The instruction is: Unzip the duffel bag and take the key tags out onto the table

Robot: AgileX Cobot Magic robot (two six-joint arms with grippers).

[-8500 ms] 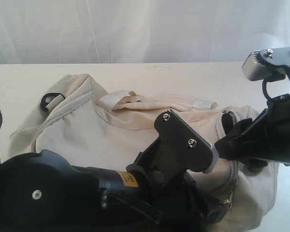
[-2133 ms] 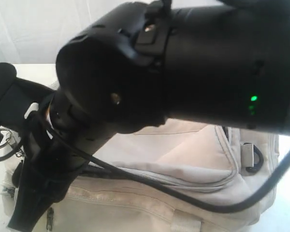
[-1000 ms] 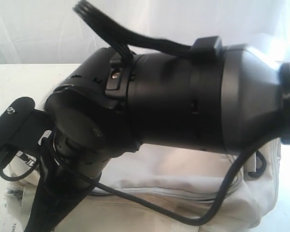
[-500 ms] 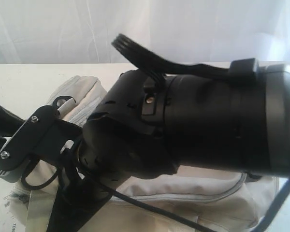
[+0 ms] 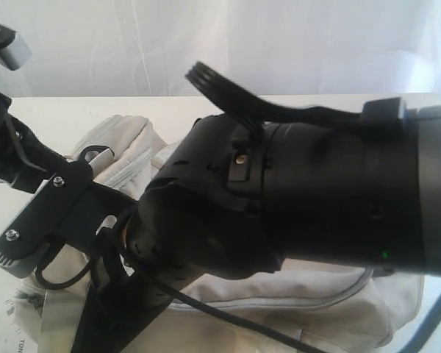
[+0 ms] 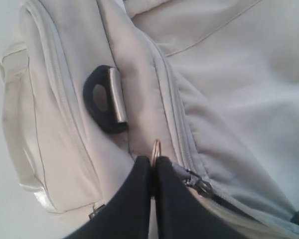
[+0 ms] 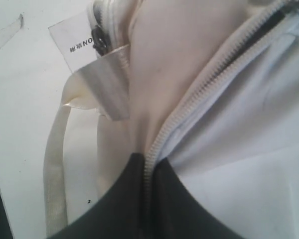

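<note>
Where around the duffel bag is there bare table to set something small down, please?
Bare table runs behind the duffel bag, up to the white curtain. The right wrist view shows another bare patch beside the bag's strap and clear label. Over the bag it is crowded: the right arm and left arm work there.

Looks like a robotics lab here: bare white desk (image 5: 154,107), white curtain (image 5: 279,44) draped across twelve o'clock as backdrop, and a black robot arm (image 5: 316,198) filling the foreground.
</note>
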